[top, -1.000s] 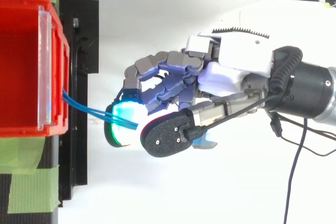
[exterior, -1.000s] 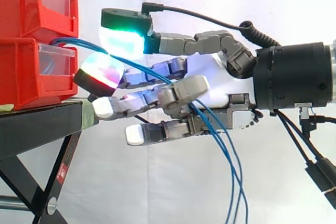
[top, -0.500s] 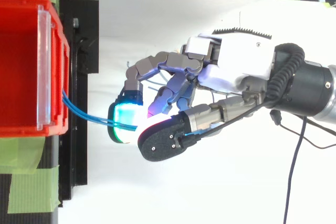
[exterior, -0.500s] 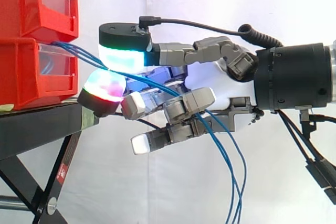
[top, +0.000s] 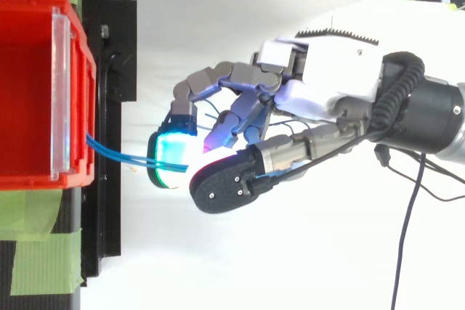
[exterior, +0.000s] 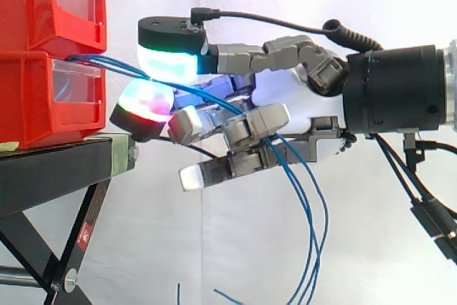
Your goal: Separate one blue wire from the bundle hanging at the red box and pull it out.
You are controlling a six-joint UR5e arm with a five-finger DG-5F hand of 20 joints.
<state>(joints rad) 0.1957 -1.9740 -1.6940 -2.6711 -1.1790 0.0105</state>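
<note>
Blue wires [exterior: 114,68] leave the top edge of the lower red bin [exterior: 32,101] and run right into my hand [exterior: 285,98]. They pass between the green-white glowing pad above and the red-green glowing pad below, which pinch them. Behind the curled fingers the wires drop in a loop [exterior: 310,241] toward the bottom edge, where loose ends [exterior: 228,296] show. From above, the wires [top: 116,157] cross the gap from the red bin [top: 29,92] to the cyan-green pad of the hand [top: 334,78]. I cannot tell how many wires sit in the pinch.
A second red bin [exterior: 43,5] is stacked on the lower one. Both rest on a black stand [exterior: 50,169] with slanted legs. Green tape [top: 36,259] marks the stand beside the bin. The white curtain hangs behind.
The lower fingers have curled in further. The hanging wires have been drawn upward, so their loose ends now show at the bottom of the side view.
</note>
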